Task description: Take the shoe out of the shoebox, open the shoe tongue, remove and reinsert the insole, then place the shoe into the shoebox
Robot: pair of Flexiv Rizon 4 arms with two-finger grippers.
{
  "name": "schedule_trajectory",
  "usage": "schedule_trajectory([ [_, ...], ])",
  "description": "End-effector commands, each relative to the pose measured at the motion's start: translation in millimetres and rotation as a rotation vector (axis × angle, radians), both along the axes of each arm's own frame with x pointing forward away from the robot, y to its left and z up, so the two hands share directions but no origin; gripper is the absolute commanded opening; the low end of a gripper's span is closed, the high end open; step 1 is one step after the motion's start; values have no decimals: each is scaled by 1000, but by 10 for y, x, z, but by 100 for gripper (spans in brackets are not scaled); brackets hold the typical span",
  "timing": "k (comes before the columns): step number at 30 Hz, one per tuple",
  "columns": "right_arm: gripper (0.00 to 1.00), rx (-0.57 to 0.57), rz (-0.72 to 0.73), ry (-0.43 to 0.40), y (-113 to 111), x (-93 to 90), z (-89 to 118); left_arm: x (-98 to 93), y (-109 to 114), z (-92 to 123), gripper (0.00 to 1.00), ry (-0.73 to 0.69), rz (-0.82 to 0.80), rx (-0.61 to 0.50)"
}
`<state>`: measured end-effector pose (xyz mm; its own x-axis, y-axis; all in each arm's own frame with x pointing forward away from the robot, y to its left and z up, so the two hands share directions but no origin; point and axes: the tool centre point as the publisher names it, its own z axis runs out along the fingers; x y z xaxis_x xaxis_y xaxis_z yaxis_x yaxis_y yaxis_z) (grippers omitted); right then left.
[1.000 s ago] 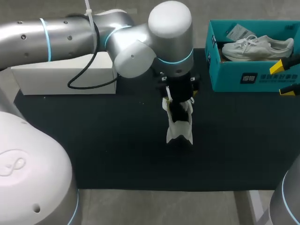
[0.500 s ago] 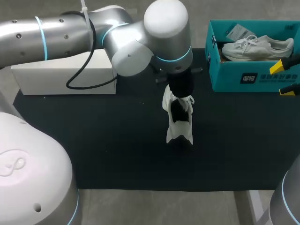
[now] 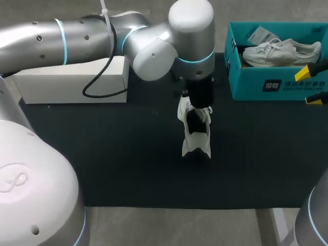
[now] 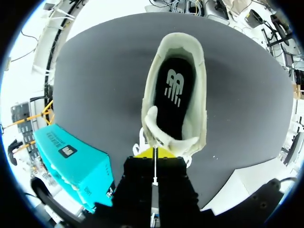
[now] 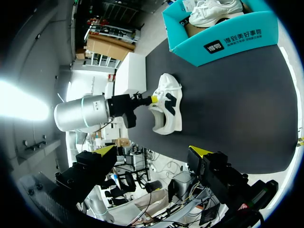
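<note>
Shoe stands mid-table, light and soft, so its stiffer heel or sole would likely give a surer hold than the floppy tongue, which the left gripper looks clamped on. Right gripper hangs spread at the right edge beside the box in the far right corner. Table offers room toward its near and left edges.

Black mat covers my table. Shoe stands on mat near centre. Teal shoebox at 2 o'clock from shoe, on mat's far right corner. White box at 10 o'clock, well apart from shoe, straddling mat's far edge.
</note>
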<state>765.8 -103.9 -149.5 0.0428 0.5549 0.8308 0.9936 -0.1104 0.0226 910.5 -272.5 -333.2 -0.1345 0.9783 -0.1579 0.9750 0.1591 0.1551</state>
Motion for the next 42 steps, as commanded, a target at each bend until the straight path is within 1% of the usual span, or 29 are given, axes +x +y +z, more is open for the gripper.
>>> schedule_trajectory([
  [1,100,-3,0,2,3,1,0,-55,76,27,0,43,27,48],
  [5,100,-3,0,2,3,1,0,-189,185,-17,0,125,100,55],
  [7,100,-3,0,2,3,1,0,-244,193,-44,0,155,121,69],
  [8,100,-3,0,2,3,1,0,-270,197,-57,0,173,169,79],
  [10,100,-3,0,2,3,1,0,-302,187,-37,0,201,209,85],
  [13,100,-3,0,2,3,1,0,-368,157,104,0,257,317,47],
  [15,100,-3,0,2,3,1,0,-414,154,259,0,249,445,19],
  [16,100,-3,0,2,3,1,0,-422,158,321,0,237,507,-19],
  [18,100,-3,0,2,3,1,0,-478,171,447,0,274,573,-67],
  [33,100,-3,0,2,3,1,0,-478,171,447,0,274,573,-67],
  [34,100,-3,0,2,3,1,0,-475,161,442,0,327,683,-34],
  [35,100,-3,0,2,3,1,0,-489,155,440,0,368,803,-50],
  [37,100,-3,0,2,3,1,0,-515,150,450,0,460,980,-85],
  [38,100,-3,0,2,3,1,0,-542,214,483,0,514,1152,-101],
  [39,100,-3,0,2,3,1,0,-559,270,503,0,530,1243,-105],
  [40,100,-3,0,2,3,1,0,-602,315,528,0,563,1314,-142],
  [41,100,-3,0,2,3,1,0,-648,344,542,0,579,1373,-126],
  [42,100,-3,0,2,3,1,0,-691,361,554,0,591,1405,-142],
])
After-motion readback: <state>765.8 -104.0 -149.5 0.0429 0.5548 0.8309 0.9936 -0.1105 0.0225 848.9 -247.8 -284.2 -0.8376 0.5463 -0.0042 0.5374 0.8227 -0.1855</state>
